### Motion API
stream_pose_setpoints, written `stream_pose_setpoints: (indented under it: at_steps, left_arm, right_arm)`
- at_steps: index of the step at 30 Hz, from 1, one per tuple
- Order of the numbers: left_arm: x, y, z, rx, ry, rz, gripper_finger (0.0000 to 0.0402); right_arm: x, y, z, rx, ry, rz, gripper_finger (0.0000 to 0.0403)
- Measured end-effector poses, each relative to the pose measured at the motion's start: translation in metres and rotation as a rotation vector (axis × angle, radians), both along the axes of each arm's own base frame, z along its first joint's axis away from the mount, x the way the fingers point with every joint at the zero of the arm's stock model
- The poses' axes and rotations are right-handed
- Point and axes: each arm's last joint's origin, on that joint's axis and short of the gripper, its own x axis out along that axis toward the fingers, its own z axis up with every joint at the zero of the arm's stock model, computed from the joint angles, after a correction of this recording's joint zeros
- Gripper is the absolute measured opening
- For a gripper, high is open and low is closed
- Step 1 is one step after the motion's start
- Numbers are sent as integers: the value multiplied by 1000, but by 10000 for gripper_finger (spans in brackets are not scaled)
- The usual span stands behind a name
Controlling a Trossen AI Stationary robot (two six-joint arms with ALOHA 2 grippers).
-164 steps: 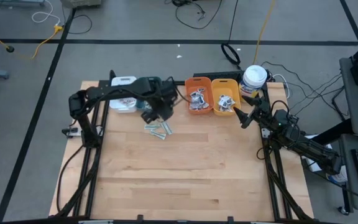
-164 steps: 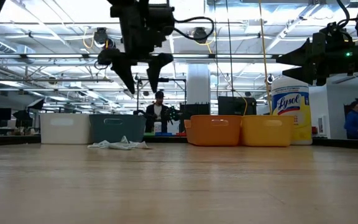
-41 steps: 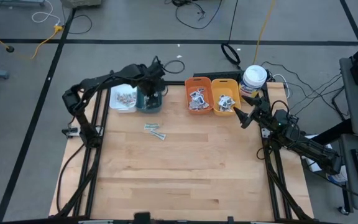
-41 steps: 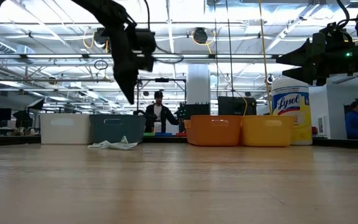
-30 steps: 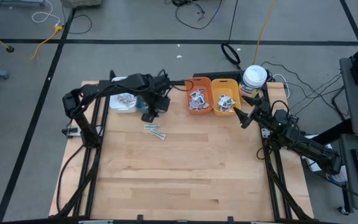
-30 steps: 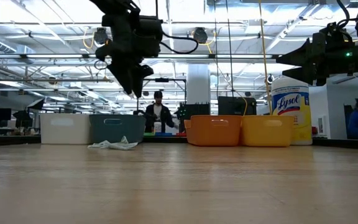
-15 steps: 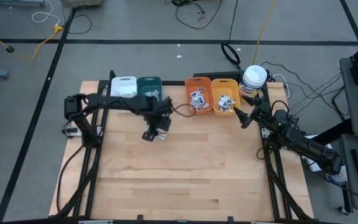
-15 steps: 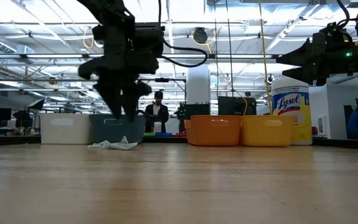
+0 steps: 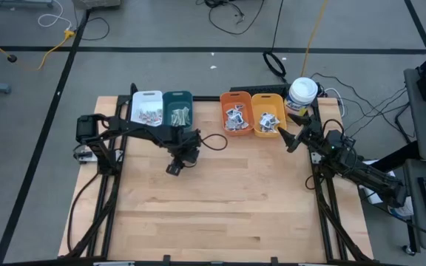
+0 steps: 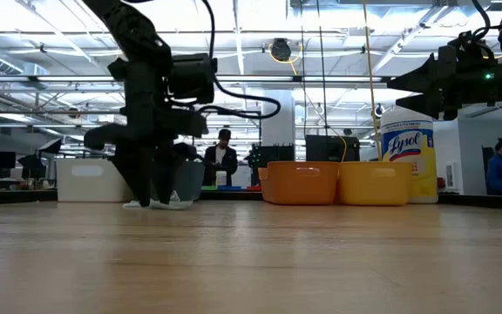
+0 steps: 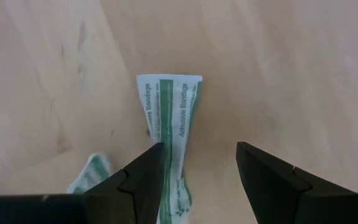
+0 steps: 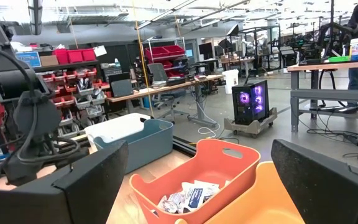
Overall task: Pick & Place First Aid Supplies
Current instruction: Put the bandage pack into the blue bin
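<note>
Your target: pale-green adhesive bandage strips [image 11: 169, 127] lie flat on the wooden table [image 9: 220, 199], at about 6 o'clock from the teal bin [image 9: 177, 109]. In the left wrist view one strip runs lengthwise between the two dark fingers [image 11: 145, 180], with a second strip [image 11: 87, 174] partly showing beside it. From the low camera the strips show only as a pale edge at the table surface under the left arm.

Your left gripper [image 9: 174, 167] is down at the table right over the strips, jaws partly open, one finger on each side of the strip. Nothing is gripped; the strip lies on the wood.

Sorted so far, along the table's 12 o'clock edge: the white bin [image 9: 147, 108] holds small white packets with red print [image 9: 151, 114], the teal bin holds green strips [image 9: 179, 116], and the orange bin [image 9: 235, 114] and yellow bin [image 9: 268, 114] each hold white packets with dark print [image 9: 234, 118].

Your right gripper [image 9: 290, 137] hangs off the table surface at about 4 o'clock from the yellow bin, jaws fully open, empty. The white canister with yellow label [image 10: 408, 157] stands at 3 o'clock of the yellow bin.

Beyond the table, you have a person [image 10: 222, 157] behind the bins and another [image 10: 499, 170] at the far right of the low view.
</note>
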Motion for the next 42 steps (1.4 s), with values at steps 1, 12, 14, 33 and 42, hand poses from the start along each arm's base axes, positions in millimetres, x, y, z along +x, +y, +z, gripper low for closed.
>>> stream_pose_setpoints:
  at_steps: [1,12,14,33,42]
  left_arm:
    - [-1,0,-2,17,1,3,202]
    - [-4,0,-7,28,-6,-61,152]
    - [-4,0,-7,28,-6,-64,113]
    - [-32,15,64,-24,-148,565,4]
    - [-72,48,96,-155,-180,1200,2]
  right_arm:
    - [0,0,0,0,0,0,392]
    - [0,0,0,0,0,0,392]
    - [0,0,0,0,0,0,392]
    - [0,0,0,0,0,0,392]
    - [0,0,0,0,0,0,392]
